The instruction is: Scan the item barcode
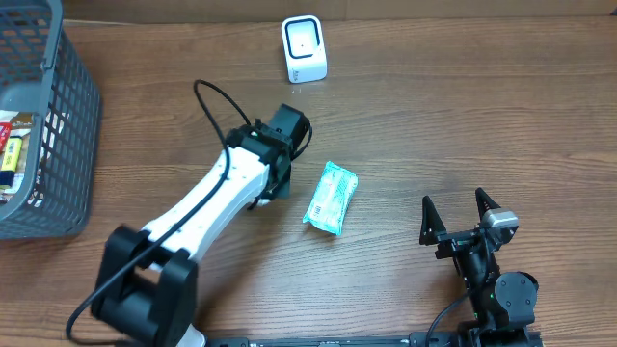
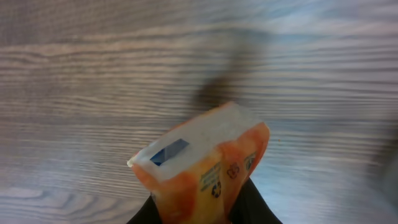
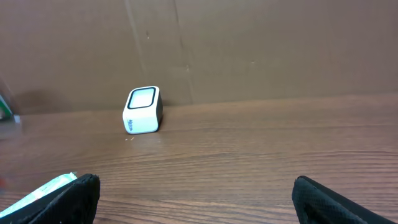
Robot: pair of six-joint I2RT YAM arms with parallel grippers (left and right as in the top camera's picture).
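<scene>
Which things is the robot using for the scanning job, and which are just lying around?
For the job:
orange packet, held in the left gripper
white scanner

Lying about:
teal packet on the table
grey basket with other items
right gripper, open and empty

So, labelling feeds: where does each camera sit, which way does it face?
Overhead: above the table, looking down; left arm, right gripper show.
Left wrist: faces the table; left gripper clamps an orange packet.
Right wrist: low, looking across the table; open gripper fingers at bottom corners.
Shared: overhead and right wrist both show the scanner.
</scene>
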